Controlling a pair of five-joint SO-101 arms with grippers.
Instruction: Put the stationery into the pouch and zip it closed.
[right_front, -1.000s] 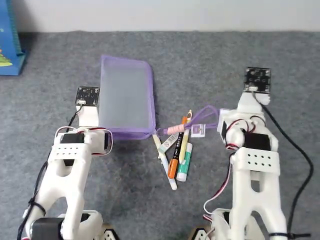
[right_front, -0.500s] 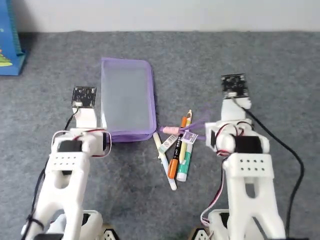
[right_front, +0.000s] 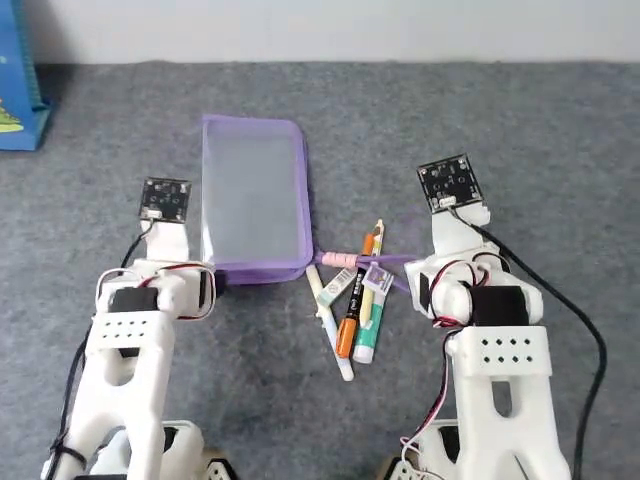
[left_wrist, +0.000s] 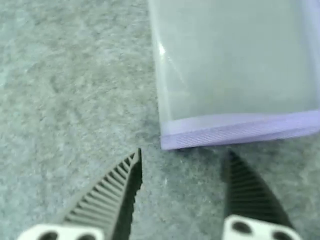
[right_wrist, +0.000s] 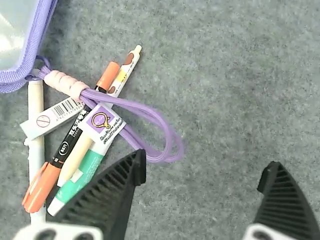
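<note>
The right gripper (right_wrist: 206, 160), fingers spread and empty, is swinging left over the strap (right_wrist: 150, 113), now lying slack across the pens (right_front: 352, 305). The left gripper (left_wrist: 184, 154), also spread, is easing back from the pouch (right_front: 253, 200), which is lying just left of the pens.

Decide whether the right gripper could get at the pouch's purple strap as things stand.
Probably yes: the right gripper is open close by the strap, and nothing lies over its loop end.

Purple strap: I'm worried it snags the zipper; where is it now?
In the high view the strap trails from the pouch's near right corner across the pens, its loop on the carpet beside the right gripper.
</note>
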